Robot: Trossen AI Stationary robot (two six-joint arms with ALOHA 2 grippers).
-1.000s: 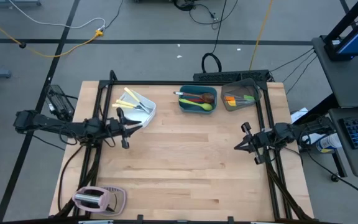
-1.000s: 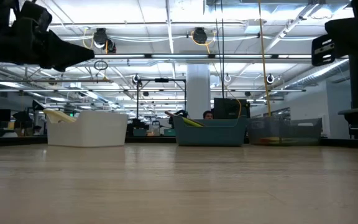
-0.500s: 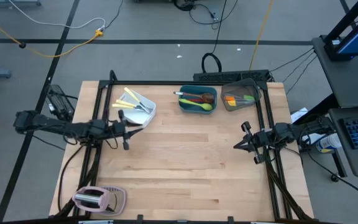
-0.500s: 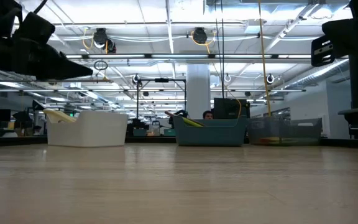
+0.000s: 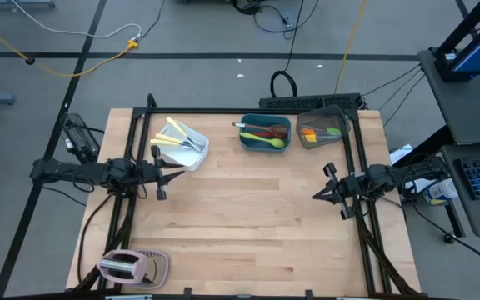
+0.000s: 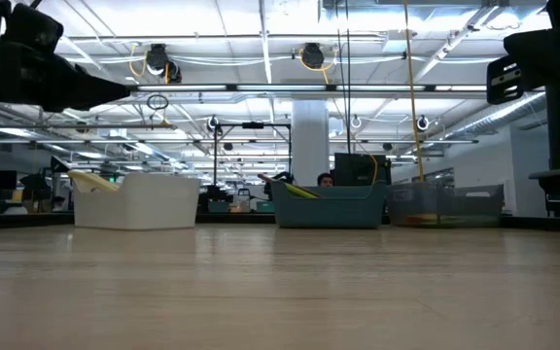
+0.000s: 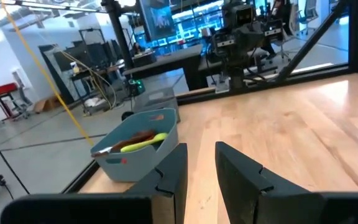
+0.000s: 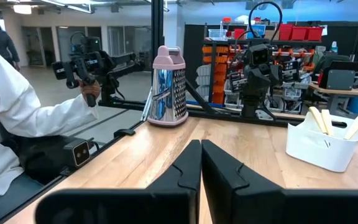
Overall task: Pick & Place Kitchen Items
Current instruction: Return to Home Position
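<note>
The utensils lie in three tubs along the table's far edge. Cream and yellow-handled knives lie in the white tub. Red, green and wooden spoons lie in the teal tub, which also shows in the left wrist view. Orange and green spatulas lie in the smoky-grey tub. My left gripper hovers above the table just near of the white tub; it is slightly open and empty. My right gripper hovers at the table's right side, shut and empty.
A pinkish box grater stands at the table's near left corner. A black frame borders the far, left and right sides. Bare wooden table lies between the two arms. A person in a white sleeve sits beyond the table's near side.
My left gripper has drawn back a little toward the table's left edge, away from the white tub, staying above the table.
</note>
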